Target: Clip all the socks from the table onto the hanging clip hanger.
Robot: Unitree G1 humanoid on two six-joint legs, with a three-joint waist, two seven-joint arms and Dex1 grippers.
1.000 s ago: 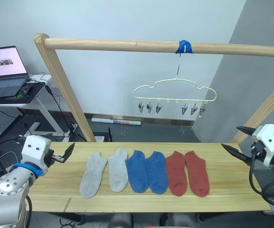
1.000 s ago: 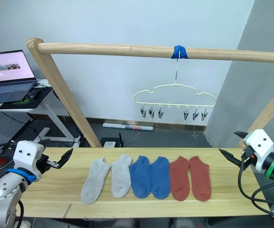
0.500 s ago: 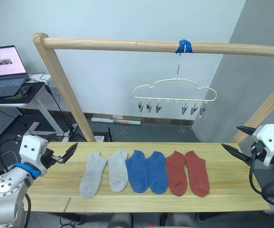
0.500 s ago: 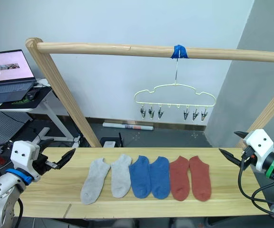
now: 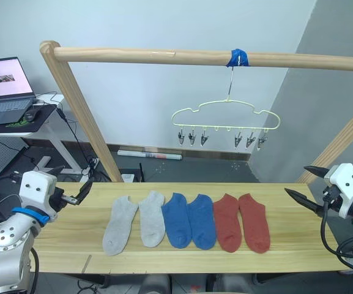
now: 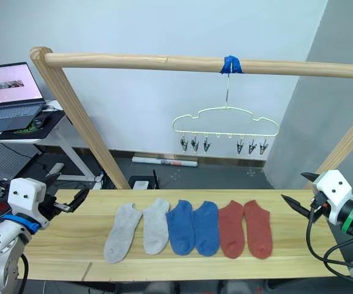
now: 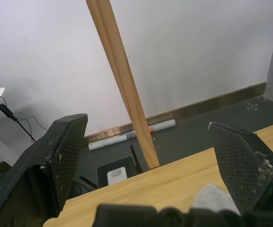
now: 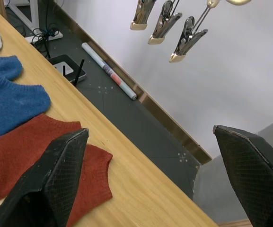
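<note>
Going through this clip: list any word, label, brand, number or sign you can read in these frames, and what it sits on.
None can be read.
Open laptop screen on the side desk: a pale page with a strip of small pictures, its text too small to read.
Rolled printed tube on the dark floor by the wall: coloured print, too blurred to read.
Blue tape on the wooden top pole: no writing visible.
Six ankle socks, pale-yellow wooden table, yellow-green wire clip hanger: no markings visible.
</note>
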